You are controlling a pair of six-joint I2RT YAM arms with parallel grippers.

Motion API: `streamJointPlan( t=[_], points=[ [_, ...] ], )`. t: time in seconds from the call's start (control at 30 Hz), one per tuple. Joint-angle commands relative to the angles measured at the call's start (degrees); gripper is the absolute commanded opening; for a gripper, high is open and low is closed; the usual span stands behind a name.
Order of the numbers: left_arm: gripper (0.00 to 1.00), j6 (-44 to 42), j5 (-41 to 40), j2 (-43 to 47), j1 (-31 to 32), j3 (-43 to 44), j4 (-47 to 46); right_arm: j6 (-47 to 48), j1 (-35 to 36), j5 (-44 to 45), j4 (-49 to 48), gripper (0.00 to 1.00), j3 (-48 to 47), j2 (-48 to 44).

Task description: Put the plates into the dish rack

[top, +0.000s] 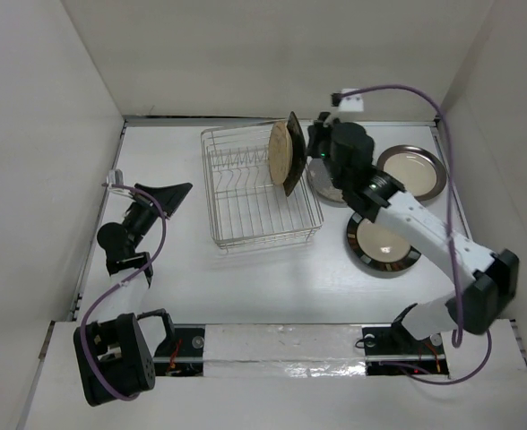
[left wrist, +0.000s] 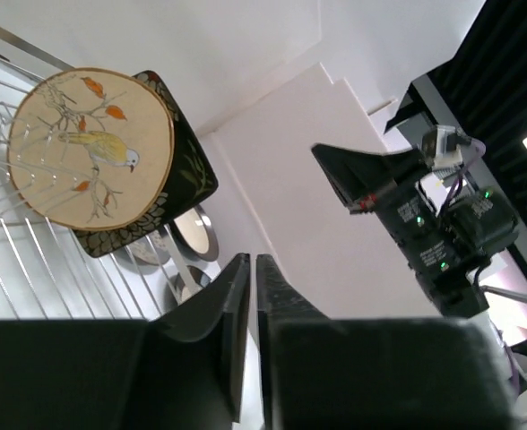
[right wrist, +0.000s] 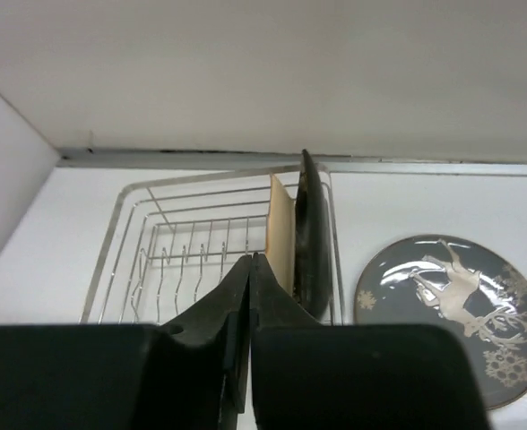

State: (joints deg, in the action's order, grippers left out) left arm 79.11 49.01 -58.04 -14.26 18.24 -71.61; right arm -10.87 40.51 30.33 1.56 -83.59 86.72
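My left jaws and right jaws are pressed together, empty; tan plate and dark floral plate stand in dish rack.

The top camera looks down from behind; both raised wrist cameras share the dish rack.
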Motion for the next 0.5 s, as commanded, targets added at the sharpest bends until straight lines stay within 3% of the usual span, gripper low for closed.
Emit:
streamJointPlan(
  t=[0.0, 0.17, 0.3, 0.33, 0.37, 0.4, 0.43, 0.47],
  points=[
    [0.02, -3.34, 1.87, 2.58, -0.24, 2.76, -1.69, -5.64, -4.98, -3.16, -6.39, 0.0, 9.3, -8.38],
    [0.0, -9.14, 2.75, 4.68, 2.48, 5.57, 4.99, -13.81, -18.33, -4.91, -7.45, 0.0, 30.01, -23.77],
    [0.0, -16.51, 2.4, 6.18, 5.71, 9.52, 14.01, -21.29, -32.14, -16.68, -9.9, 0.03, 38.83, -28.53],
    [0.0, -18.88, 1.97, 6.45, 7.39, 10.49, 20.4, -21.9, -35.9, -19.49, -10.78, 0.05, 40.16, -28.88],
    [0.0, -21.52, 0.4, 7.32, 9.32, 11.46, 23.94, -23.48, -37.59, -20.56, -11.57, 0.14, 41.39, -29.15],
    [0.0, -28.33, -0.84, 7.85, 13.78, 14.51, 28.5, -24.19, -39.18, -21.61, -12.63, 0.19, 43.14, -29.06],
    [0.0, -32.84, -2.5, 8.46, 16.08, 16.54, 39.6, -24.89, -40.59, -23.54, -13.42, 0.25, 44.12, -28.97],
    [0.0, -37.58, -8.0, 10.12, 18.37, 18.74, 44.93, -25.42, -43.21, -24.34, -14.12, 0.34, 45.0, -28.8]
  ],
)
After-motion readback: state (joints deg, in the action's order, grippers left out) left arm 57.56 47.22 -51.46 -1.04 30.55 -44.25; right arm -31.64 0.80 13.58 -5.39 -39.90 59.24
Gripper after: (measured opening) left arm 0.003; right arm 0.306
